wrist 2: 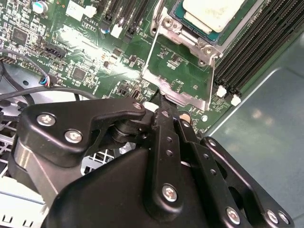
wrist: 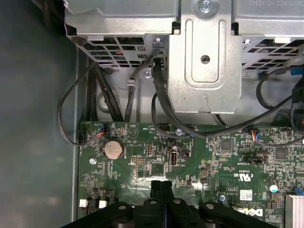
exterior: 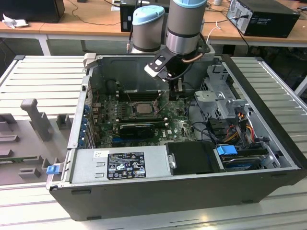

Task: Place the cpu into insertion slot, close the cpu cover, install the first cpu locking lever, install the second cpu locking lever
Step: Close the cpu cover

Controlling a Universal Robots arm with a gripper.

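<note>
The cpu is a pale silver square lying in the insertion slot; in the exterior view the cpu sits mid-board in the open computer case. The cpu cover, a thin metal frame with a square window, is swung open away from the slot, and green board shows through the window. My gripper has its black fingers pressed together, tips at the cover's free edge. They do not pinch that edge. The gripper hovers low over the board, and in the exterior view the gripper is to the right of the slot.
Long black memory slots run beside the socket. A black expansion card lies in front of it and the power supply fills the near side. A metal drive cage with black cables stands close by, beside a coin battery.
</note>
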